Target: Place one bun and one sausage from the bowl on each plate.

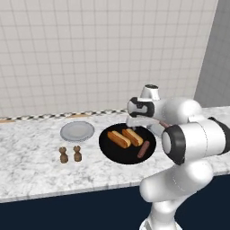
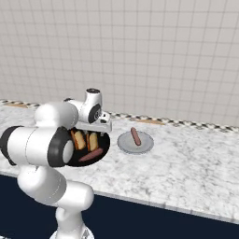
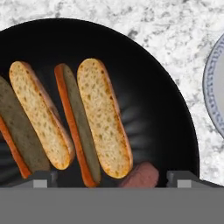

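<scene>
The black bowl (image 1: 120,156) (image 2: 103,140) (image 3: 153,105) holds two split buns, one (image 1: 119,139) (image 3: 39,118) to the left of the other (image 1: 133,136) (image 2: 93,140) (image 3: 105,118). A sausage (image 1: 143,149) (image 2: 91,155) (image 3: 141,175) lies at the bowl's near right. My gripper (image 1: 139,126) (image 2: 94,131) (image 3: 113,179) hangs open just above the bowl's far side, holding nothing. The left plate (image 1: 65,133) is bare. On the right plate (image 2: 147,144) (image 3: 216,87) lies one sausage (image 2: 135,136). In the left base view my arm hides most of that plate.
Two small brown shakers (image 1: 64,155) (image 1: 77,153) stand on the marble counter (image 1: 31,166), in front of the left plate. A tiled wall (image 1: 90,54) closes the back. The counter's front edge runs close below the bowl.
</scene>
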Controlling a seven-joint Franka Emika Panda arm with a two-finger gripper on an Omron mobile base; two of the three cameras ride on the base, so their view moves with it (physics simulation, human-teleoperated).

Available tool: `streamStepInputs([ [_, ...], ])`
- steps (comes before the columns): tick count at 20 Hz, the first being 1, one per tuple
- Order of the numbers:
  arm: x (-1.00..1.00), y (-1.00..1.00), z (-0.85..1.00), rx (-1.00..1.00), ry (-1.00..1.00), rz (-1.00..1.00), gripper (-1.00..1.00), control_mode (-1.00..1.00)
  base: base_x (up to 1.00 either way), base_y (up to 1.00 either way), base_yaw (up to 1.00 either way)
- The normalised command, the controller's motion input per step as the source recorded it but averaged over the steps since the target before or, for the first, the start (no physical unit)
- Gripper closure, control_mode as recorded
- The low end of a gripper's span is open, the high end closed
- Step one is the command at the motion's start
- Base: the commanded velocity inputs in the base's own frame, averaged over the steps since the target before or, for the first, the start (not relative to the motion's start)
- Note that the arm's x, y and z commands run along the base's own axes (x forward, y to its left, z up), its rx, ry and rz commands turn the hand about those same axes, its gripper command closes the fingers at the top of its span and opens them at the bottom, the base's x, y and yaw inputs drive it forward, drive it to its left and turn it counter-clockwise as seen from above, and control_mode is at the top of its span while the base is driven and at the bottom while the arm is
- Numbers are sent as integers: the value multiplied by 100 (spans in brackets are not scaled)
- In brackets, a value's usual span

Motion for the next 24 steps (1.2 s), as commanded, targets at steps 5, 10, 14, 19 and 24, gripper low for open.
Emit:
streamStepInputs([
  [5, -6, 12, -1, 6, -1, 3, -100, -100, 0, 0, 0],
  [10, 0, 11, -40, 0, -1, 8, -100, -100, 0, 0, 0],
  [14, 0, 8, -38, 0, 0, 13, -100, -100, 0, 0, 0],
  [19, 0, -8, -15, 0, -5, 14, -100, -100, 0, 0, 0],
  [24, -1, 0, -32, 0, 0, 10, -100, -100, 0, 0, 0],
])
